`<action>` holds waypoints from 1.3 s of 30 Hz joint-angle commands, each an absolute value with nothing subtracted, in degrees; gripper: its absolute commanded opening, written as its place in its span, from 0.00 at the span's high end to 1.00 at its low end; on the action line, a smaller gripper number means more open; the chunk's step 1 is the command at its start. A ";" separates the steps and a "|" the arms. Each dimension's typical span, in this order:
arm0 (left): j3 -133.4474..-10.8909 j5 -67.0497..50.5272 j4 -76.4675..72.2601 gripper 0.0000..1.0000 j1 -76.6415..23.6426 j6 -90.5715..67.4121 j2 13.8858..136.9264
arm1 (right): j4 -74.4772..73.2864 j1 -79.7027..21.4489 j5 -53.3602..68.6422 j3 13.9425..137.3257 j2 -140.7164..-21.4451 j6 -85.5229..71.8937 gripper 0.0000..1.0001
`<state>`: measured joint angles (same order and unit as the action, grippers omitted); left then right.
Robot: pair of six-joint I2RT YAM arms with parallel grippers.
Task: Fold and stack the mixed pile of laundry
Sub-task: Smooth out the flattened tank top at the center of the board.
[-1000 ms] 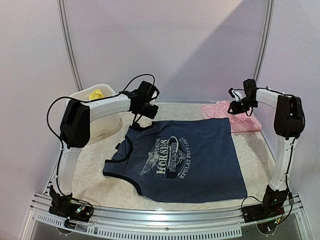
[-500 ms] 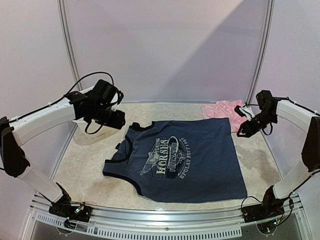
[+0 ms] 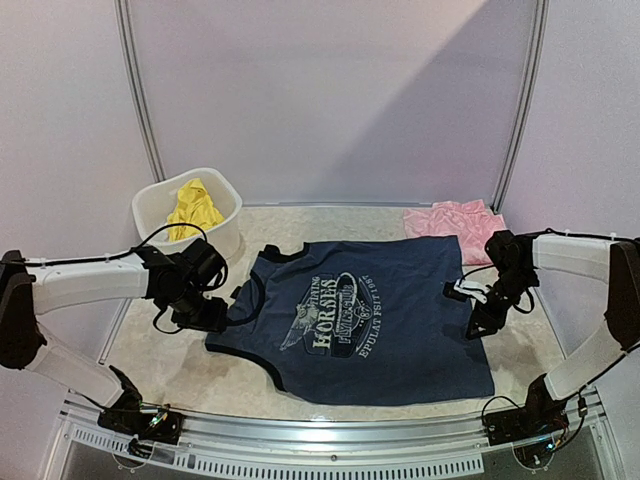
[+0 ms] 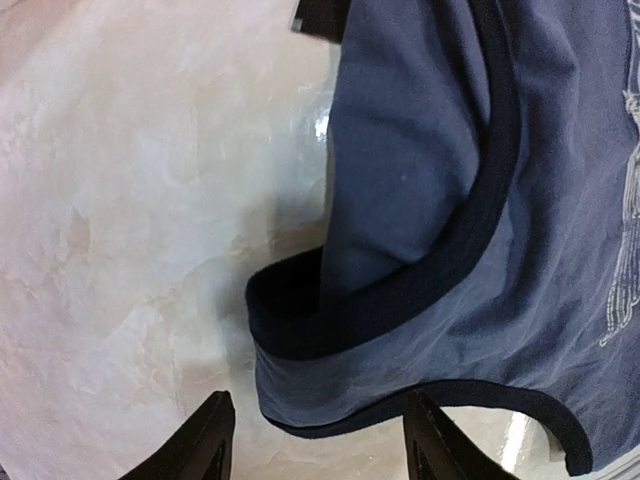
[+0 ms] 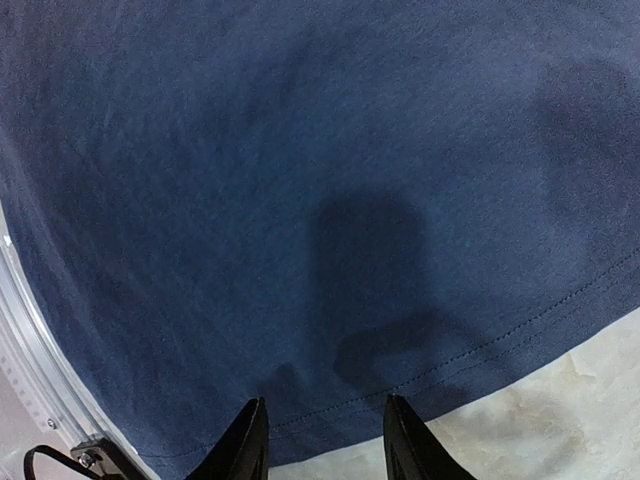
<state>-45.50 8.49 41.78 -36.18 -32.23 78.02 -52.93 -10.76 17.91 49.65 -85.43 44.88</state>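
The navy sleeveless top (image 3: 380,325) lies spread flat on the table, its horse print facing up. My left gripper (image 3: 214,318) hangs open just over the top's left shoulder strap (image 4: 400,300). The strap's dark-bound end sits just ahead of the gap between the black fingers (image 4: 205,445), untouched. My right gripper (image 3: 478,326) is open low over the top's right hem (image 5: 480,350), with nothing between its fingers (image 5: 245,440). The pink ruffled piece (image 3: 455,218) lies at the back right. A yellow piece (image 3: 193,207) sits in the tub.
The white plastic tub (image 3: 148,208) stands at the back left corner. A metal rail (image 3: 330,435) runs along the near edge, and the enclosure's walls close in on both sides. Pale marbled tabletop (image 4: 130,200) shows left of the strap.
Both arms swung from the back of the table down toward the near side: the left from beside the tub to the strap, the right from the pink piece to the hem. The left jaws widened.
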 commanded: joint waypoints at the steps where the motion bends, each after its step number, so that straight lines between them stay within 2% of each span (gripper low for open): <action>1: -41.19 6.50 38.15 0.40 -35.07 -38.39 75.33 | -51.61 -12.09 15.48 47.18 -83.01 48.38 0.60; 7: -36.90 1.84 29.32 0.36 -30.39 -38.57 73.77 | -49.64 -13.00 14.23 45.87 -83.50 50.54 0.60; 12: -37.59 -3.32 22.94 0.37 -29.40 -36.42 78.75 | -48.02 -13.19 11.79 45.79 -86.90 51.43 0.61; 15: -38.63 -4.14 21.96 0.44 -29.40 -35.91 82.26 | -46.79 -13.27 10.73 46.23 -87.96 50.65 0.63; 17: -39.81 -3.18 24.37 0.53 -29.40 -35.96 83.03 | -46.99 -13.33 10.68 46.92 -88.54 49.72 0.65; 21: -40.70 -0.26 30.21 0.69 -29.80 -37.54 78.88 | -46.46 -14.00 9.49 46.88 -88.44 48.46 0.66; 27: -46.19 9.01 44.23 0.77 -35.79 -41.83 68.07 | -46.58 -14.82 8.90 47.68 -88.90 47.62 0.67; 29: -47.34 8.05 46.41 0.73 -37.61 -43.39 67.02 | -46.59 -15.16 8.89 48.16 -89.07 47.39 0.67; 33: -49.91 5.32 50.89 0.47 -41.17 -43.84 70.11 | -47.70 -15.33 9.32 50.35 -89.46 47.05 0.67; 35: -52.61 8.88 54.58 0.41 -42.24 -42.91 70.45 | -48.65 -15.38 9.97 51.84 -89.47 47.02 0.67; 39: -56.36 17.99 57.78 0.38 -38.40 -39.70 67.06 | -50.76 -15.38 12.71 55.58 -89.36 46.22 0.67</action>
<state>-52.47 9.32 51.51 -41.32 -42.09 70.00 -48.36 -15.00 9.78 51.75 -89.01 47.40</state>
